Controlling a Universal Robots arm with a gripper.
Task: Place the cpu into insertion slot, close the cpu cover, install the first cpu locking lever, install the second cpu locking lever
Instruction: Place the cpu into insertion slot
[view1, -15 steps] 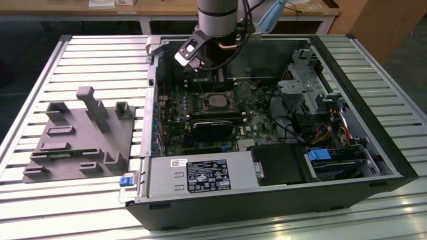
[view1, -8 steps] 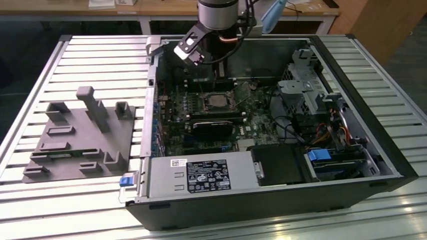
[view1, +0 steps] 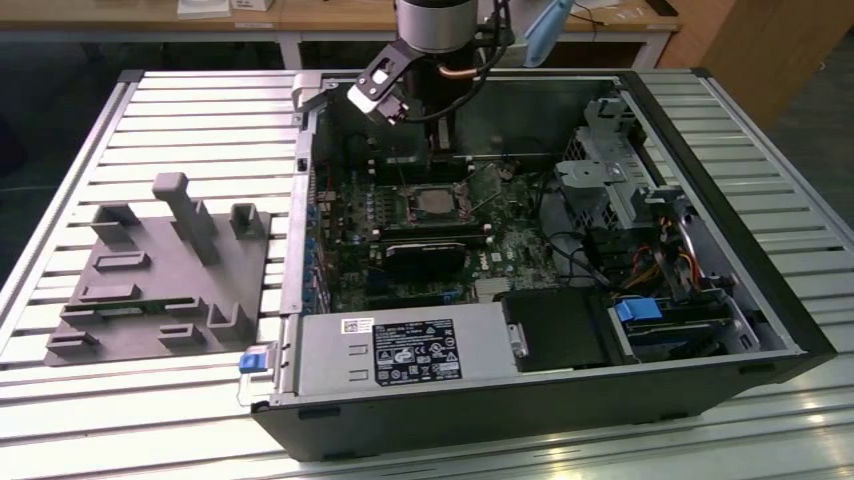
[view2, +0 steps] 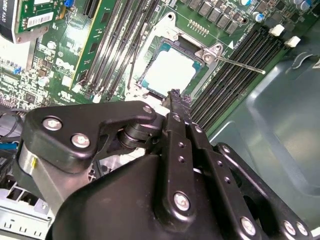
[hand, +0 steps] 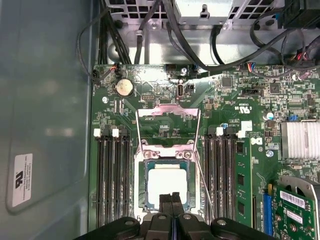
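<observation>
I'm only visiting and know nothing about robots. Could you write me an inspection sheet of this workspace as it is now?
Surface: slatted metal table carrying an open computer case.
Job's things: the cpu lies in the insertion slot; the cpu cover appears swung open; a thin locking lever stands free beside the slot.
Clutter: grey moulded fixture beside the case, on the exterior view's left.
Grippers: the tool hovers over the cpu's edge, fingers together, holding nothing.
Cables: black bundle beyond the board; coloured wires near the drive bay.
Surroundings: wooden desks behind the table.
</observation>
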